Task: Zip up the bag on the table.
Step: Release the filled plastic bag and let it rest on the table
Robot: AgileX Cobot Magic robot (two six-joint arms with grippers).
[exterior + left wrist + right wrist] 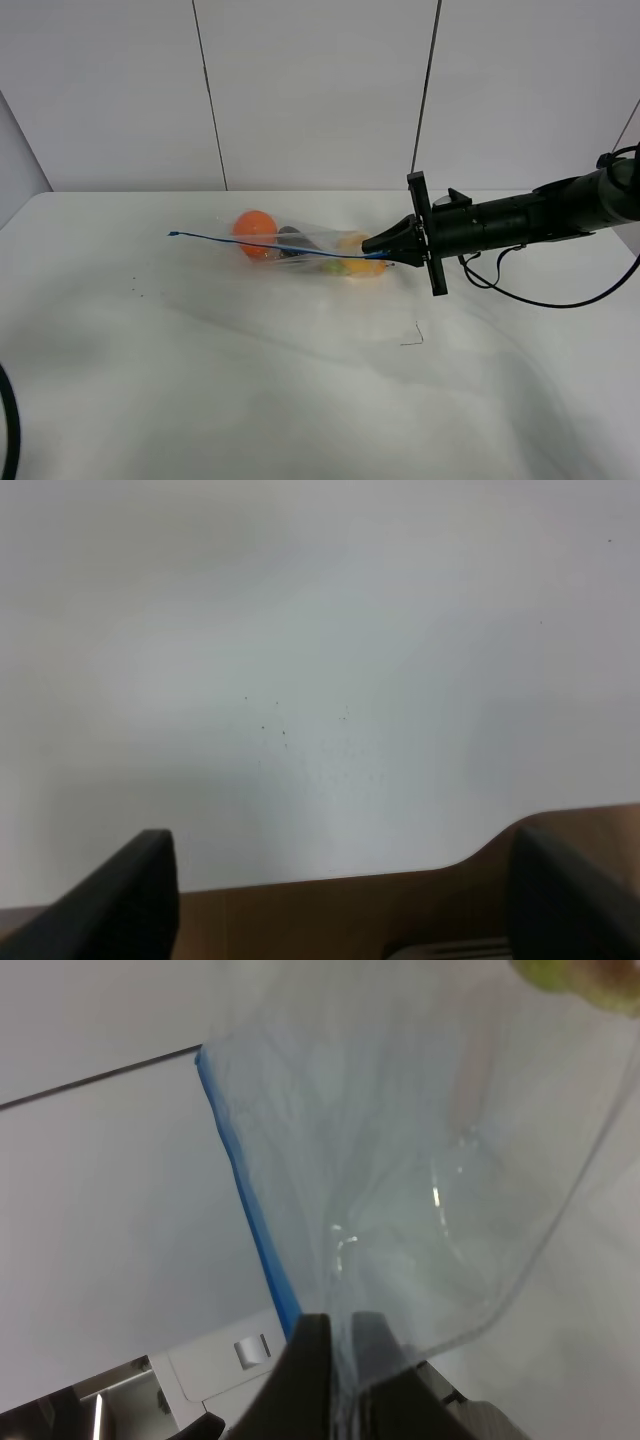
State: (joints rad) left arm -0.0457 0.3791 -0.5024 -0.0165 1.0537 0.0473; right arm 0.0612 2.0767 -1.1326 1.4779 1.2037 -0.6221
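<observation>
The clear crinkly bag (300, 250) lies on the white table (200, 380), holding an orange (255, 228), a purple and a yellow piece of produce (355, 245). Its blue seal strip (260, 246) runs lifted from left to right. My right gripper (385, 252) is shut on the strip's right end. In the right wrist view the gripper (342, 1330) pinches the bag (400, 1160) beside the blue strip (250, 1220). My left gripper (345, 900) is open and empty over the table (300, 680) near its edge, away from the bag.
A small thin dark wire-like mark (412, 338) lies in front of the bag. A black cable (520, 290) hangs from the right arm. A dark cable (10, 430) shows at the bottom left. The white panelled wall (320, 90) stands behind the table.
</observation>
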